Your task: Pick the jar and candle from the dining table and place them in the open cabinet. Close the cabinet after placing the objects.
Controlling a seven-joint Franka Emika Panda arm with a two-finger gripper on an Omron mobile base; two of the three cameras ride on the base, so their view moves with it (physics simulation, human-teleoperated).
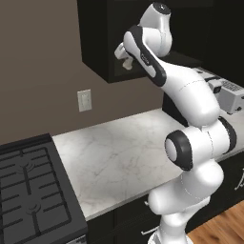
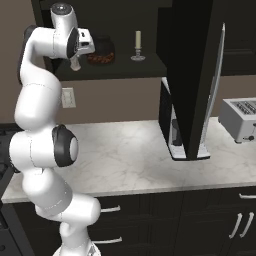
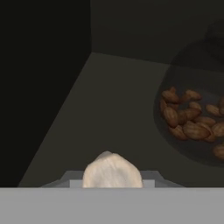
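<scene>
the jar (image 2: pixel 102 51) of brown nuts stands on the cabinet shelf (image 2: pixel 120 70) just beside the gripper (image 2: pixel 75 64), and the candle (image 2: pixel 138 46) stands farther along the shelf beyond the jar. the gripper has a pale object between its fingers. with both things placed, the risk is probably the withdrawal: a sideways drift could knock the jar over, or swinging the cabinet door (image 2: pixel 200 85) too early could hit the arm.

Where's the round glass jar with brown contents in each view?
Left base view: not visible, the arm and cabinet side cover that spot.
Right base view: round-bellied glass jar on the black cabinet shelf, upper centre-left, left of the cream taper candle.
Hand view: jar at right edge.
Shared landmark: cabinet shelf.
</scene>
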